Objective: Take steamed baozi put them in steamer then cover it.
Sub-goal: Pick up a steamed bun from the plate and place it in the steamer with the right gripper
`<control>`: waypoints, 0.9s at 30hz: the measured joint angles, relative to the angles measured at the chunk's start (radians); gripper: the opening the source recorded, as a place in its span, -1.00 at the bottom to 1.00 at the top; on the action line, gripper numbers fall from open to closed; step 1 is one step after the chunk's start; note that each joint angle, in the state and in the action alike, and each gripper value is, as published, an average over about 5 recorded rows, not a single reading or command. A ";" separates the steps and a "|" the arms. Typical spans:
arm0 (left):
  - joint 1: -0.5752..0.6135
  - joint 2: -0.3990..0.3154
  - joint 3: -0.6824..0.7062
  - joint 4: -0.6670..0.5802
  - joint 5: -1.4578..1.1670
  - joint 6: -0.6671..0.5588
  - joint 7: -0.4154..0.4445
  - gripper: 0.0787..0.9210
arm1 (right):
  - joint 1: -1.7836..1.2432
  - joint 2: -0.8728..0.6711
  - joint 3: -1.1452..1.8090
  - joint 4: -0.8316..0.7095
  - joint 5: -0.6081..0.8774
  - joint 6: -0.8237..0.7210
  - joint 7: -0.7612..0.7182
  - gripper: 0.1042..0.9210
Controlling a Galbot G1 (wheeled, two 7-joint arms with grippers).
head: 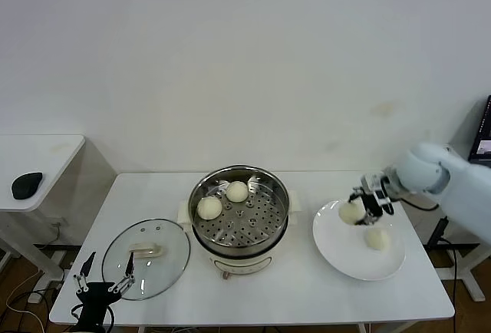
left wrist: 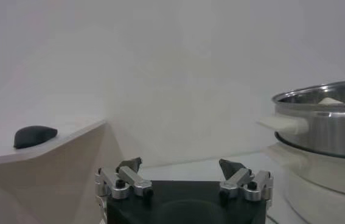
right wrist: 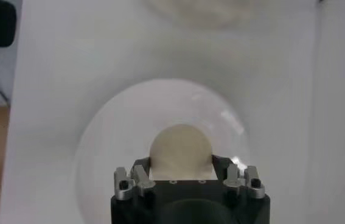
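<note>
Baozi: two in steamer (head: 239, 209), third (head: 350, 212) clamped in right claw (head: 360, 209) over plate (head: 337, 250), fourth (head: 376, 238) plated, lid (head: 146, 258) off at 8 o'clock, left claw (head: 103, 281) apart.

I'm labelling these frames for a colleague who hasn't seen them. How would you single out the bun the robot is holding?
Find the steamer mid-table, then the white plate on its right. Two baozi are there: one lies on the plate; the held baozi is over the plate's steamer-side rim, clamped in the right gripper.

On your white table (head: 307, 302) sit the cover (head: 146, 258) near-left, the steamer (head: 239, 222) centre, the plate (head: 337, 252) right.
</note>
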 measured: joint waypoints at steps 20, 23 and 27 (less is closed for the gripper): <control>0.010 -0.025 -0.040 -0.013 -0.011 -0.011 -0.004 0.77 | 0.202 0.408 -0.233 -0.030 0.135 0.144 0.055 0.33; 0.011 -0.030 -0.045 -0.015 -0.012 -0.011 -0.004 0.77 | 0.195 0.453 -0.254 -0.044 0.112 0.192 0.054 0.34; 0.011 -0.034 -0.050 -0.015 -0.014 -0.014 -0.005 0.77 | 0.185 0.503 -0.276 -0.062 0.073 0.255 0.054 0.34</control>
